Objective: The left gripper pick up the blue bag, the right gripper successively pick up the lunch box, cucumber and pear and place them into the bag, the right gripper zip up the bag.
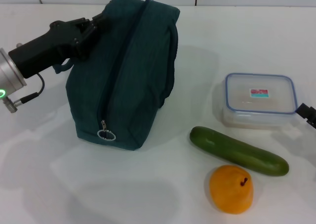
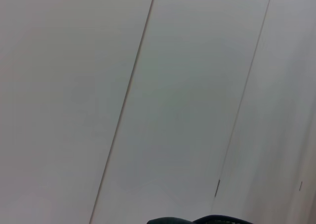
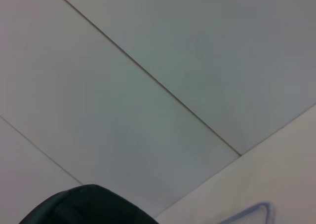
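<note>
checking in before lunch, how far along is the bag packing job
Early stage. Done: nothing packed. In hand: the black left gripper is at the top corner of the dark teal fabric bag, which is zipped shut. Left: the clear blue-rimmed lunch box, the long green cucumber and the orange-yellow pear all lie on the white table. The right gripper barely shows beside the box.

The blue bag [image 1: 126,71] stands on the counter [image 1: 44,174] at left, the left gripper [image 1: 97,22] at its far left top. The lunch box [image 1: 259,99] lies at right. The cucumber [image 1: 239,150] lies nearer, the pear [image 1: 231,189] nearest.
</note>
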